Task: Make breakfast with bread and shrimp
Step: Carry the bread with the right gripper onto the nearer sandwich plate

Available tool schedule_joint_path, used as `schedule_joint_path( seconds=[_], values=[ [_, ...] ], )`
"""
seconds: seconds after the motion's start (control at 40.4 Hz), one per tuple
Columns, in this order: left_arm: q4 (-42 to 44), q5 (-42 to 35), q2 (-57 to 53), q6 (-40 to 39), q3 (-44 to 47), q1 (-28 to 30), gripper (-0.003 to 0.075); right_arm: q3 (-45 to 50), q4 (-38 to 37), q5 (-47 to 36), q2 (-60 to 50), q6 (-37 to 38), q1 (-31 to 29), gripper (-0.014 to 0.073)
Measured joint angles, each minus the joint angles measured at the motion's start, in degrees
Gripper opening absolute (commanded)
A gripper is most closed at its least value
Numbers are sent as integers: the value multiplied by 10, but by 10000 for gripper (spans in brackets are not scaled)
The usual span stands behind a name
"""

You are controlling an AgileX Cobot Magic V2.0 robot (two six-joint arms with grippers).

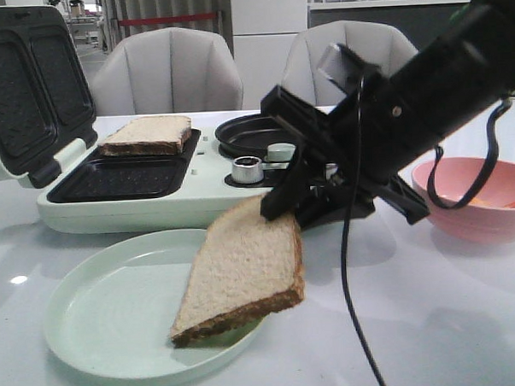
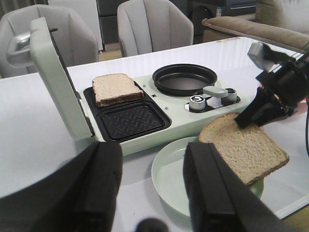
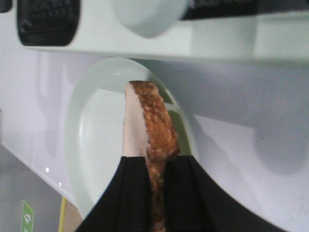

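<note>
Right gripper (image 1: 280, 211) clamping a bread slice (image 1: 244, 275) tilting over the plate (image 1: 92, 311), second slice (image 1: 148, 134) sitting in the maker (image 1: 138, 202) — pink bowl (image 1: 480, 202) nearby, left gripper (image 2: 152, 191) hanging apart.

I'm seeing a glossy white table (image 1: 468, 320) reflecting light, a smooth pale-green plate (image 1: 100, 311), a matt porous bread slice (image 1: 244, 270) with rough brown crust, dark ribbed sandwich-maker plates (image 1: 124, 177), and a shiny metal knob (image 1: 247, 169).
</note>
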Motion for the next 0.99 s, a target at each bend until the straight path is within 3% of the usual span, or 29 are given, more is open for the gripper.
schedule_joint_path(
  seconds=[0.421, 0.99],
  values=[
    [0, 0, 0, 0, 0, 0, 365, -147, 10, 29, -6, -3, 11, 163],
    [0, 0, 0, 0, 0, 0, 365, -415, 14, -9, 204, -6, 72, 167]
  ],
)
